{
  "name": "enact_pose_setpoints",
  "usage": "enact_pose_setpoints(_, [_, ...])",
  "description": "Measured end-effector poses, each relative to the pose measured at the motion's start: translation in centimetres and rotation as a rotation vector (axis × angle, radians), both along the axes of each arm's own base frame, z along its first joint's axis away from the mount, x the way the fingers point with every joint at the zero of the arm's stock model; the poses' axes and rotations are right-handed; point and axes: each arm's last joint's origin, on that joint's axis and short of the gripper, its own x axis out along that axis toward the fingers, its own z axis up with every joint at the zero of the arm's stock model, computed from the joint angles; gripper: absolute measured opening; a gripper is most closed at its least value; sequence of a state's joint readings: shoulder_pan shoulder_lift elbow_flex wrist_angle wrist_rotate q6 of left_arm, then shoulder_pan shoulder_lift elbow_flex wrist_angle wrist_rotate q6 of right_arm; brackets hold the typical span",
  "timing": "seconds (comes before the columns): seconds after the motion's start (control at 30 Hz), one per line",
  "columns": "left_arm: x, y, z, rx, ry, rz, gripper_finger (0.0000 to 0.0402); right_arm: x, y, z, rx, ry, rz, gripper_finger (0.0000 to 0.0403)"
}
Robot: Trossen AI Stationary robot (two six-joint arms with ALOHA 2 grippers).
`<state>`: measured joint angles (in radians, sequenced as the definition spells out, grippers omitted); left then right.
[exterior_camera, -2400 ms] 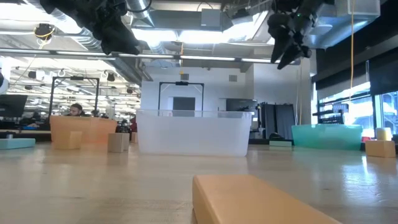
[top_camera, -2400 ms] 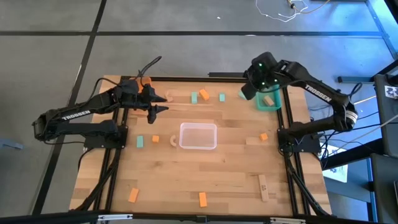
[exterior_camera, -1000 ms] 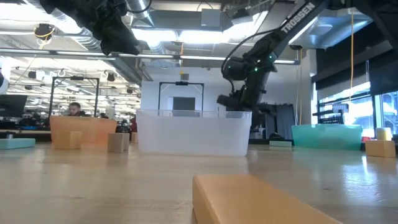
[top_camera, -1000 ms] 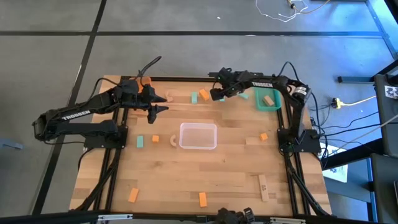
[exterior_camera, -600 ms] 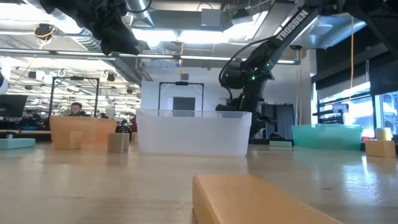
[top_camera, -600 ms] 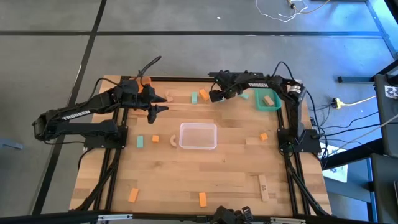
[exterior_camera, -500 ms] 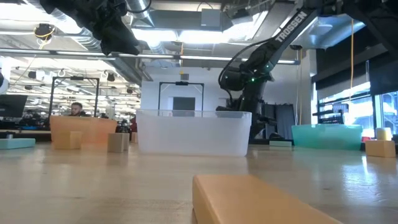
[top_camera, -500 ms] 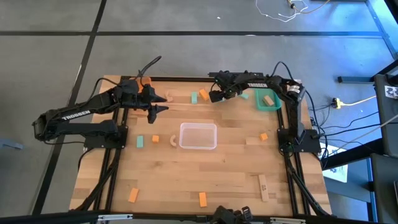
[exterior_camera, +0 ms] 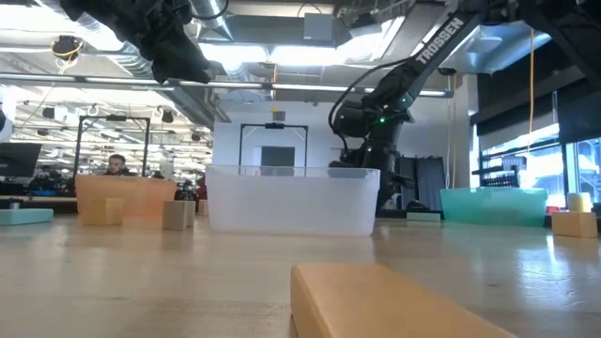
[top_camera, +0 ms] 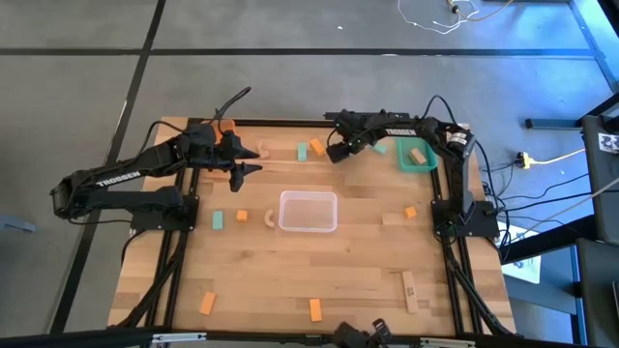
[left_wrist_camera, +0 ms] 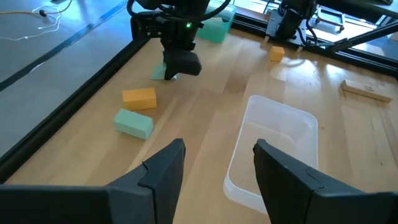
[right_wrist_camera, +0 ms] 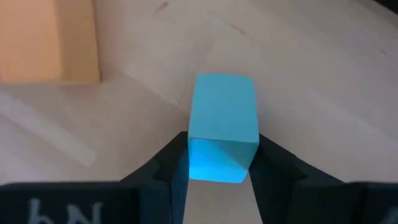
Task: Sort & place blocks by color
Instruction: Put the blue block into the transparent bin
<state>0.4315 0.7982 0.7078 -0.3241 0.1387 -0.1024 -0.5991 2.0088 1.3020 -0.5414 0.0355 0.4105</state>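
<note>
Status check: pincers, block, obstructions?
Right pincer down at the table's far edge, fingers flanking a mint green block. Left pincer open, hovering. Orange block beside it, apart.

Right tool [top_camera: 336, 153] from tray [top_camera: 417, 162] to green block [right_wrist_camera: 222, 127]

High view: overhead, looking straight down on the whole wooden table [top_camera: 290, 280]. Low view: at tabletop height, level across, an orange block [exterior_camera: 394, 300] very near the lens. Left wrist view: angled down, sharing the clear plastic rectangular tray [left_wrist_camera: 273, 149] with high and low views. Right wrist view: close on a mint green rectangular block [right_wrist_camera: 222, 124].
</note>
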Motion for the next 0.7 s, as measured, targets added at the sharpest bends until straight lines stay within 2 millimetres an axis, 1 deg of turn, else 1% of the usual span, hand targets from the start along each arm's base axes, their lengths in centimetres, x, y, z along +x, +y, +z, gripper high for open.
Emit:
enact_pose_setpoints(0.07, [0.0, 0.0, 0.0, 0.000, 0.000, 0.000, 0.0183, -0.3, 0.5, 1.0, 0.033, -0.009, 0.038, 0.0130])
enact_pose_setpoints(0.1, [0.0, 0.0, 0.0, 0.000, 0.001, 0.000, 0.0183, -0.3, 0.7, 1.9, 0.039, -0.022, 0.057, 0.0130])
enact_pose_setpoints(0.17, [0.0, 0.0, 0.0, 0.000, 0.001, 0.000, 0.0183, 0.0, 1.1, 4.4, 0.032, -0.051, 0.108, 0.0130])
enact_pose_setpoints(0.23, [0.0, 0.0, 0.0, -0.002, 0.004, 0.000, 0.0183, -0.1, 1.9, 6.4, 0.038, -0.043, 0.183, 0.0130])
enact_pose_setpoints(0.3, [0.0, 0.0, 0.0, 0.004, 0.006, -0.002, 0.0183, 0.1, 2.9, 8.1, 0.064, -0.045, 0.280, 0.0130])
enact_pose_setpoints(0.4, [0.0, 0.0, 0.0, 0.033, 0.015, -0.016, 0.0183, 0.9, 5.1, 10.7, 0.081, -0.083, 0.429, 0.0130])
enact_pose_setpoints(0.47, [0.0, 0.0, 0.0, 0.049, 0.020, -0.023, 0.0183, 1.4, 6.7, 11.4, 0.104, -0.091, 0.534, 0.0130])
enact_pose_setpoints(0.53, [0.0, 0.0, 0.0, 0.060, 0.023, -0.028, 0.0183, 2.1, 8.2, 11.3, 0.136, -0.108, 0.629, 0.0130])
enact_pose_setpoints(0.63, [0.0, 0.0, -0.1, 0.074, 0.027, -0.035, 0.0183, 3.4, 10.5, 11.4, 0.133, -0.158, 0.736, 0.0130])
enact_pose_setpoints(0.7, [0.0, 0.0, -0.1, 0.074, 0.027, -0.035, 0.0183, 4.0, 12.0, 11.0, 0.143, -0.164, 0.805, 0.0130])
